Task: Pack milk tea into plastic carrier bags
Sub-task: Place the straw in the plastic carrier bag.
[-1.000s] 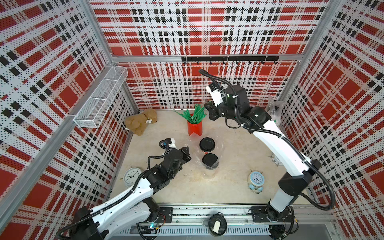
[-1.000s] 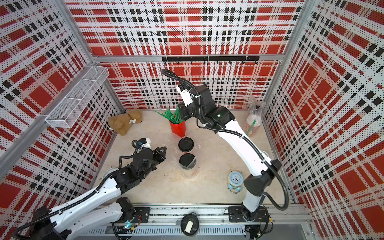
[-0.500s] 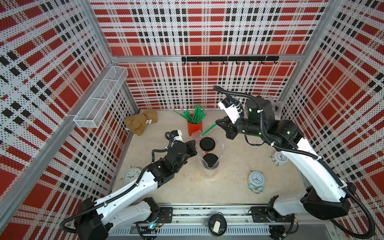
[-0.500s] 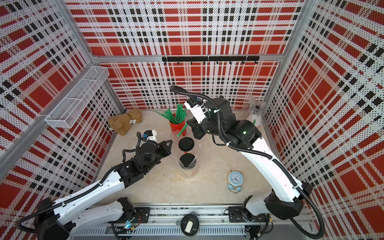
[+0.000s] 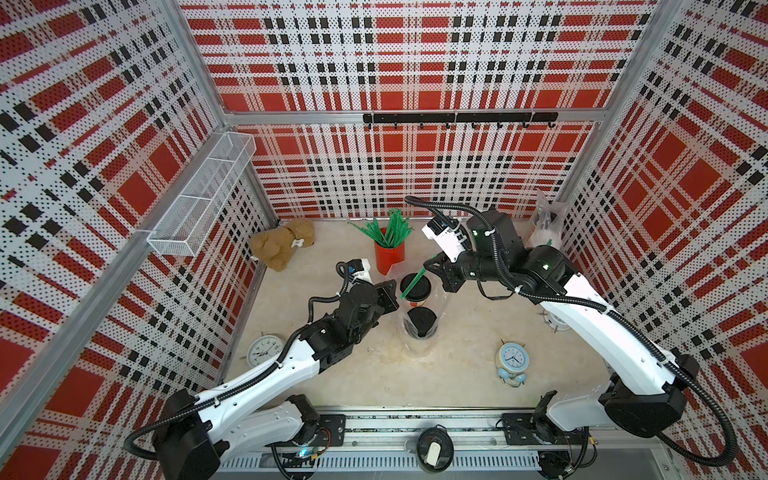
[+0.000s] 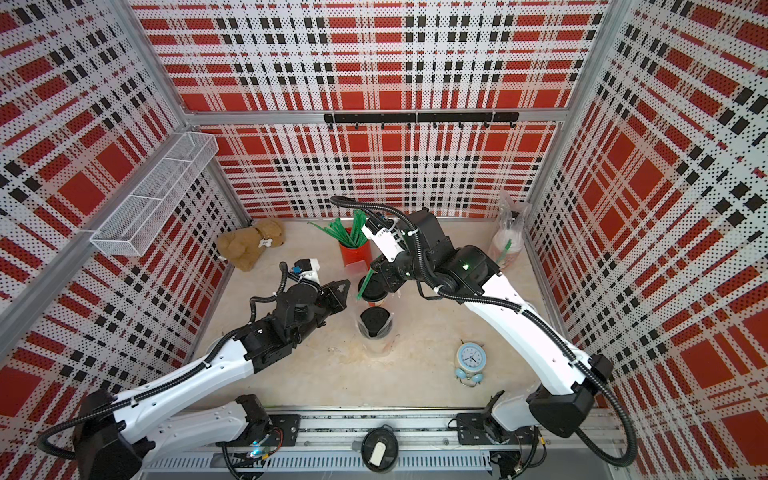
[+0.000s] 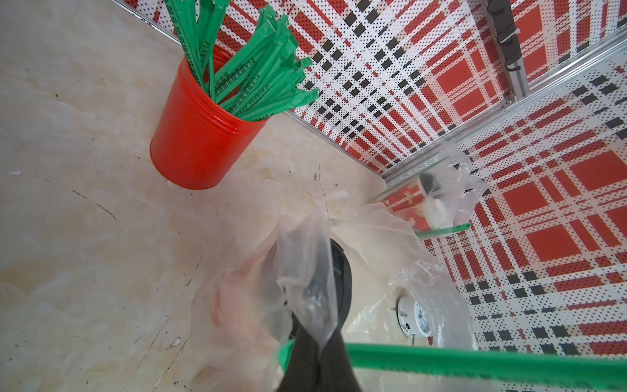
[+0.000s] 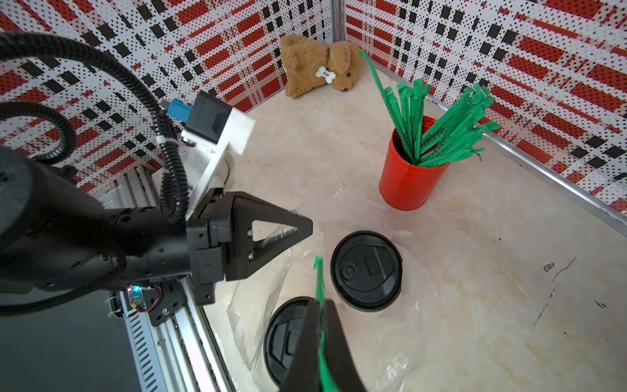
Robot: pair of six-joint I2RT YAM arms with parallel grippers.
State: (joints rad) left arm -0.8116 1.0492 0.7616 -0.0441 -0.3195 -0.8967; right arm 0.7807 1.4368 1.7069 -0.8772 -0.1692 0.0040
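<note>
Shows the right gripper (image 8: 321, 303) clenched on a green straw (image 8: 318, 275), poised just above two black-lidded milk tea cups (image 8: 366, 269) standing side by side mid-table. Shows the left gripper (image 8: 303, 229) just left of them, pinched shut on an edge of the clear carrier bag (image 8: 427, 305), seemingly wrapped around both cups, and farther out a red canister of straws (image 5: 388, 259) beyond them and a second bag (image 5: 542, 232) in the far right corner, already holding two cups and a straw. Looks nearly done, with apparently only dropping this straw in and letting go of the bag left.
</note>
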